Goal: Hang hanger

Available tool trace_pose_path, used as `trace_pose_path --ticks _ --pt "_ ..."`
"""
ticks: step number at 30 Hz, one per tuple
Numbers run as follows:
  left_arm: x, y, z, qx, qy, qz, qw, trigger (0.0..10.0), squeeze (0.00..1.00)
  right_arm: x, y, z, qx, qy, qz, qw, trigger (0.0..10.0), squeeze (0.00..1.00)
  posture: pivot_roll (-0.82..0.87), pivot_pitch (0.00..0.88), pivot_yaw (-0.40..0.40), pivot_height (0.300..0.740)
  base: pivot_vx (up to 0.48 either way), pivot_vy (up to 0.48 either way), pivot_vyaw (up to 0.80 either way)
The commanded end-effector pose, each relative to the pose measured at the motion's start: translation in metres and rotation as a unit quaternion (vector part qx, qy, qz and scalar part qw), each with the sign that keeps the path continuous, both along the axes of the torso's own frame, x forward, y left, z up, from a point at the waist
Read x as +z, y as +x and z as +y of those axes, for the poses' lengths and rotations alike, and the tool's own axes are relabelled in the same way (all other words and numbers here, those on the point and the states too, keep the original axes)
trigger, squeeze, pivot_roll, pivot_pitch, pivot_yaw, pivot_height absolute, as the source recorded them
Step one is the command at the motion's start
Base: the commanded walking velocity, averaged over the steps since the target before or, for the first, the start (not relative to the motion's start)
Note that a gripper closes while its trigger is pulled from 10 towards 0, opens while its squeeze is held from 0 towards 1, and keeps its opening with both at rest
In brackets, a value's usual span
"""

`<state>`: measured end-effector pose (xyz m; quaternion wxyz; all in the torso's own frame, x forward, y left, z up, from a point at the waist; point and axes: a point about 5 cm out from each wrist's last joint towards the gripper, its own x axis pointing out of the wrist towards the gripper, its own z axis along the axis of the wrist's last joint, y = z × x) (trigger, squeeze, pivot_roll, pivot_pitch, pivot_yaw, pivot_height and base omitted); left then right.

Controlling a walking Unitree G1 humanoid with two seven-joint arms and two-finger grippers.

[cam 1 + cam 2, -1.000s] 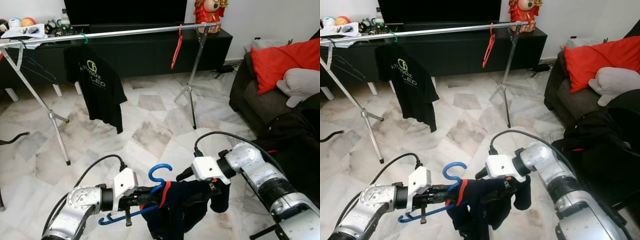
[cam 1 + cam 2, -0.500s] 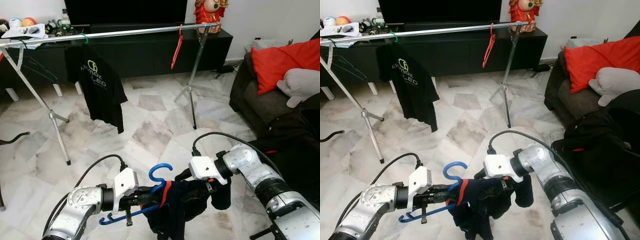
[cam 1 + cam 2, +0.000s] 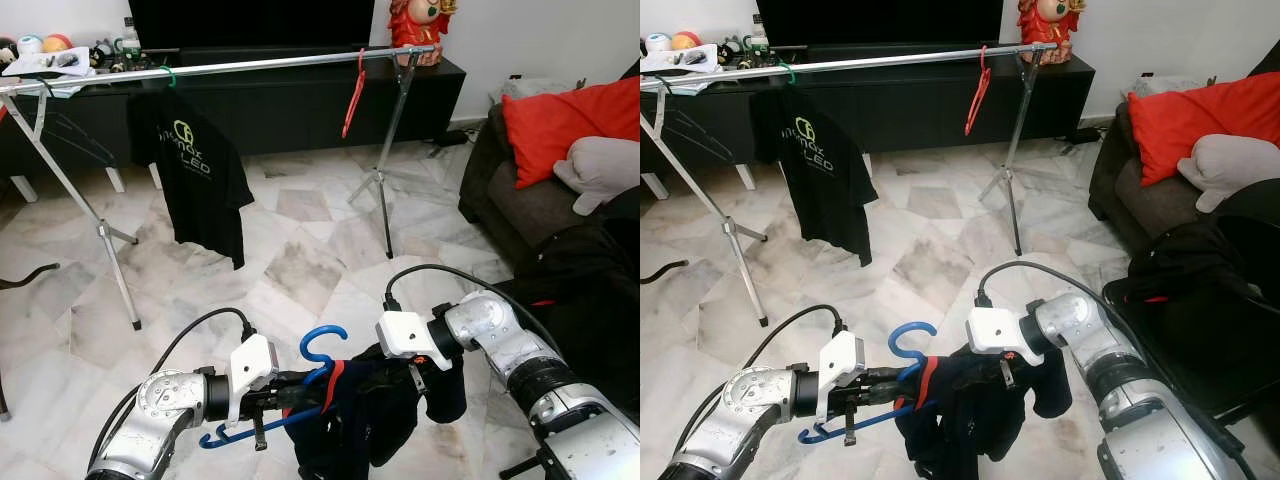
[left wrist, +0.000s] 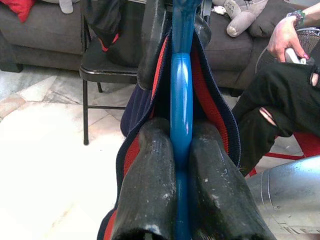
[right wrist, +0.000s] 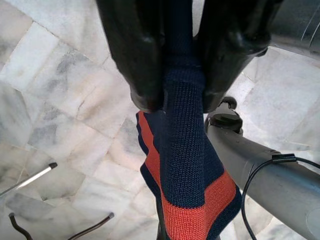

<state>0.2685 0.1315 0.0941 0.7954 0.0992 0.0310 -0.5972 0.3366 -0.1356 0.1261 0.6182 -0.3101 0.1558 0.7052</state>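
Your left gripper [image 3: 300,388] is clamped on the blue hanger [image 3: 318,352] just below its hook, low in front of you. Right gripper [image 5: 172,95] pinches the navy knit garment [image 3: 965,405] draped on it. Garment is soft and likely to slide; hanger stiff, light. Keep hold at the neck. Clothes rail [image 3: 250,66] stands well apart
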Motion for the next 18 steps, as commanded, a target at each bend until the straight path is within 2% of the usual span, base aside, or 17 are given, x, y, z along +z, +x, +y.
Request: trace_pose_path --ticks 1,18 --pt "0.0126 0.0027 -0.0075 -0.015 -0.017 -0.028 0.999 10.0 0.00 0.0029 0.0016 0.0026 0.001 0.004 -0.002 1.000 0.0 0.00 -0.03 0.126 -0.074 0.721 0.000 0.000 0.00" --pt "0.0130 0.0030 -0.0099 -0.020 -0.017 -0.028 0.999 10.0 0.00 -0.0056 -0.0021 0.0034 -0.005 0.007 0.017 1.000 0.0 0.00 -0.03 0.116 -0.076 0.721 0.000 0.000 0.00"
